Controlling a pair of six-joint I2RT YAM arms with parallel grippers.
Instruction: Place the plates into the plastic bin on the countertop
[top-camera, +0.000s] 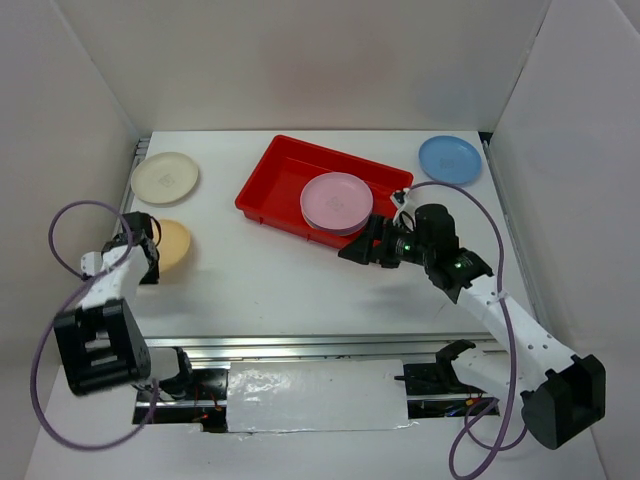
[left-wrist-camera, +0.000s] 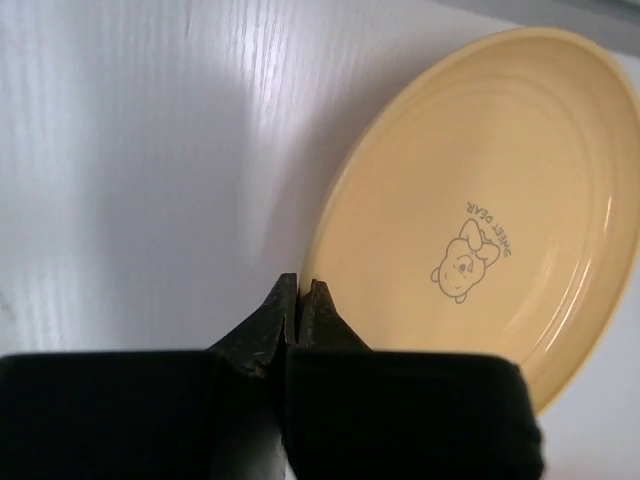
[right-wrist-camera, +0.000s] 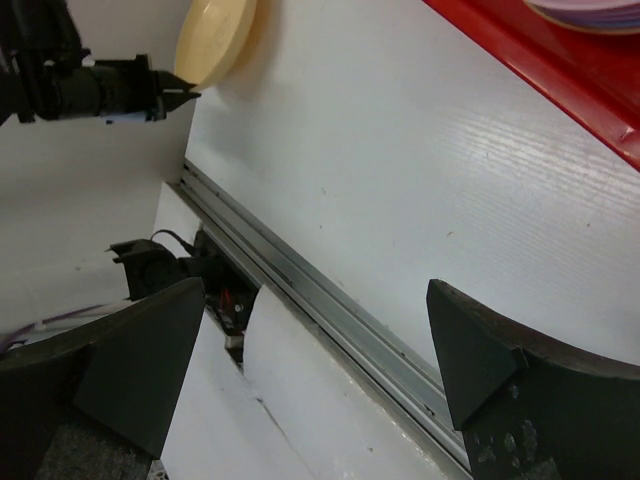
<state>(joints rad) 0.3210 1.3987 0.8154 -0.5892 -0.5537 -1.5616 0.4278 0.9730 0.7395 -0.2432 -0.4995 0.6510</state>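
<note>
In the top view, the left hand (top-camera: 152, 258) is seen at the 9 o'clock side of the bench (top-camera: 270, 270), set against the near-left edge of the yellow-orange plate (top-camera: 174, 243). The plate lies at about 2 o'clock from that hand. In the left wrist view the two fingers (left-wrist-camera: 268, 325) are pressed together, one tip on the bench side of the rim and the other over the plate's inner face. The rim appears to be pinched between them. A small bear print is seen inside the plate.

The cream plate (top-camera: 165, 177) lies flat on the bench at 12 o'clock from the yellow-orange plate, apart from it.

The red bin (top-camera: 268, 187) is set at an angle near the middle of the bench's far half. A stack topped by the pink plate (top-camera: 335, 200) is held at the bin's near-right end. The right hand (top-camera: 357, 247) is held with its fingers wide apart and nothing between them, just outside the bin's near rim. The stack is at 11 o'clock from it.

The blue plate (top-camera: 450, 158) lies alone toward the bench's far-right corner, at 1 o'clock from the right hand and well apart from it.
</note>
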